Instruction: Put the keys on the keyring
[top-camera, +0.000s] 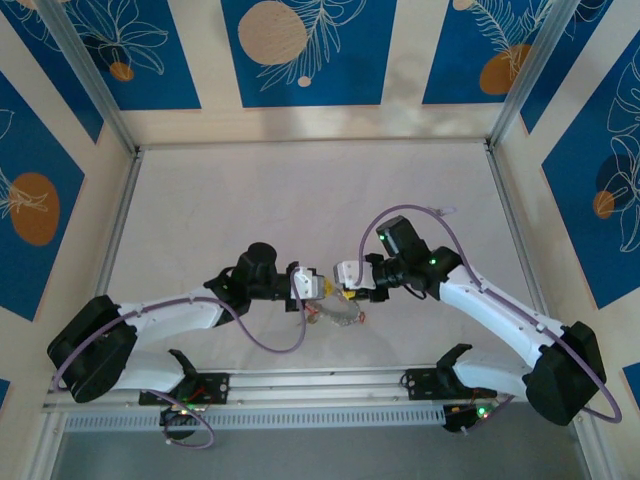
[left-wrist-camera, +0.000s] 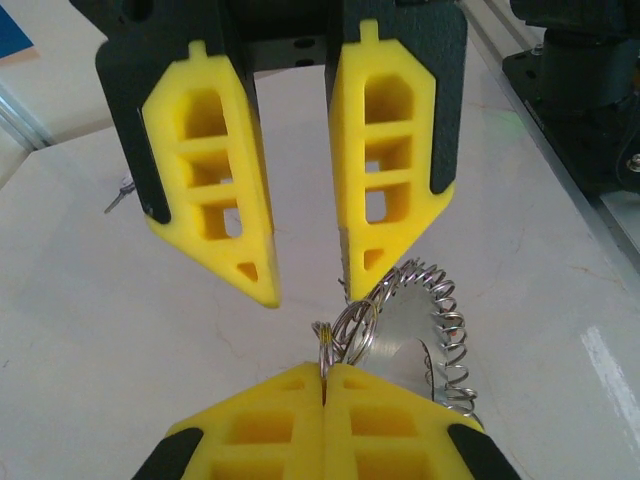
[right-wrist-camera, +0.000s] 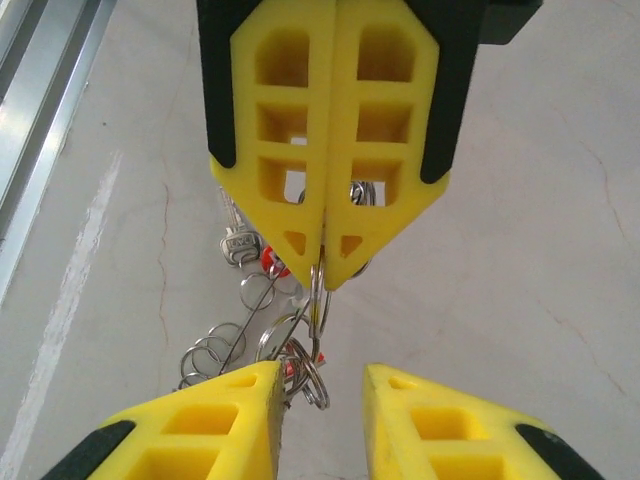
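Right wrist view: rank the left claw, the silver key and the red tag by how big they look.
1. left claw, shut on a wire ring: by far the largest, but close to the camera.
2. silver key.
3. red tag: mostly hidden by the claw, so ranking it under the key is unsure.

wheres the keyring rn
Left wrist view: the keyring is just right of the shut left pincer, which pinches a thin wire loop beside it, close to the open right pincer.

Grey keyring (left-wrist-camera: 412, 322) with coiled wire edge, standing tilted, silvery key (right-wrist-camera: 238, 246) and red-tagged keys (right-wrist-camera: 271, 261) among thin wire loops (right-wrist-camera: 214, 351)
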